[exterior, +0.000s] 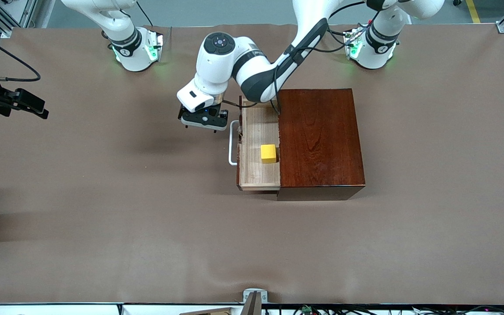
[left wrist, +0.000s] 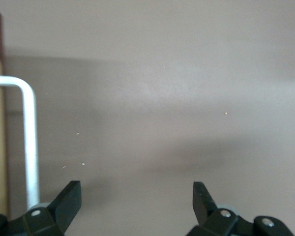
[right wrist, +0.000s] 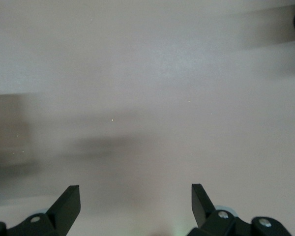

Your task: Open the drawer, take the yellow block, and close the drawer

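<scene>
- Now, at the right arm's end of the desk: the right claw waits off to the side, hanging over bare brown cover. Its wrist view shows both fingers spread wide with nothing between them.
- Moving along: the left arm reaches in from its base and carries the left claw high over the desk, just beside the white handle and clear of it. Its wrist view shows the fingers wide apart, empty, with the handle bar off to one edge.
- Next: the drawer stands pulled out of the cabinet, its pale wooden floor exposed.
- Inside it: the yellow block sits on the drawer floor, tight against the cabinet's front edge and about midway along the drawer's length.
- Judgement on stage: opening looks done; taking the block comes next; closing is not yet done.
- Risk one: the block lies so close to the cabinet's edge that a finger coming down on that side could strike the cabinet top or jam between wood and block.
- Risk two: a descent slightly off centre could nudge the block under the cabinet's lip, out of reach.
- Risk three: the claw is near the handle, so a sideways swing toward the block could clip the bar or drawer front and push the drawer partly shut.
</scene>
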`<state>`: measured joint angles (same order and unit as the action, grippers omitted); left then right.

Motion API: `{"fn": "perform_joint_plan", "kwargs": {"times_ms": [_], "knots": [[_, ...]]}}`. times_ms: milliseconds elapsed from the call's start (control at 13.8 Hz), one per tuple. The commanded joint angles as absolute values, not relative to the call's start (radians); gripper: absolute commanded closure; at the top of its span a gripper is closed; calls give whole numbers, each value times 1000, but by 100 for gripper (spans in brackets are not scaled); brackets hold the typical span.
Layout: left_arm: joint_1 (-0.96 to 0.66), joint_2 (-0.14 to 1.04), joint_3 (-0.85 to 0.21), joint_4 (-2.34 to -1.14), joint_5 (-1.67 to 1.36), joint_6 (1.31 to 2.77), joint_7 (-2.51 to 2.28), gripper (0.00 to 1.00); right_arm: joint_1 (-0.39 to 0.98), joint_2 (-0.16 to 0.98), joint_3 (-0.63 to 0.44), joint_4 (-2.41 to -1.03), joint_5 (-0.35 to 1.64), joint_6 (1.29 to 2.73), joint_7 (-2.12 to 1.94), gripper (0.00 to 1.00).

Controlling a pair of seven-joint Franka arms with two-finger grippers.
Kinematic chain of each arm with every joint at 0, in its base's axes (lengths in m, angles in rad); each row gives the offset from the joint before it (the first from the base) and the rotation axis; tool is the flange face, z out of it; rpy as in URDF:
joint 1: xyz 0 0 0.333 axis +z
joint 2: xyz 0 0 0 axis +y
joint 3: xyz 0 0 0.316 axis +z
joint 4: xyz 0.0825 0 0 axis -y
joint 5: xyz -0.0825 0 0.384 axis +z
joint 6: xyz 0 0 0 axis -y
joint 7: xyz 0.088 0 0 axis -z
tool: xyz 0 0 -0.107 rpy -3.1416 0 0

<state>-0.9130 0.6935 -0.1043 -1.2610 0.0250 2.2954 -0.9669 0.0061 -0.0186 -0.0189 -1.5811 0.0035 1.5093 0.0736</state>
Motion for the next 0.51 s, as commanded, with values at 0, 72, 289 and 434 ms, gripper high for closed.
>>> {"fn": "perform_joint_plan", "kwargs": {"times_ms": [0,72,289,434], "knots": [[-868,545,-92,-1278,5,2124,-973,0,5,-15,-12,-1571,-9,1506,90,0],[-841,496,-92,-1278,5,2065,-970,0,5,-2,-12,-1569,-6,1514,91,0],[-743,378,-92,-1284,3,1897,-957,0,6,40,-12,-1545,6,1517,94,0],[-668,312,-91,-1285,5,1794,-861,0,11,60,-11,-1526,8,1517,94,0]]}}
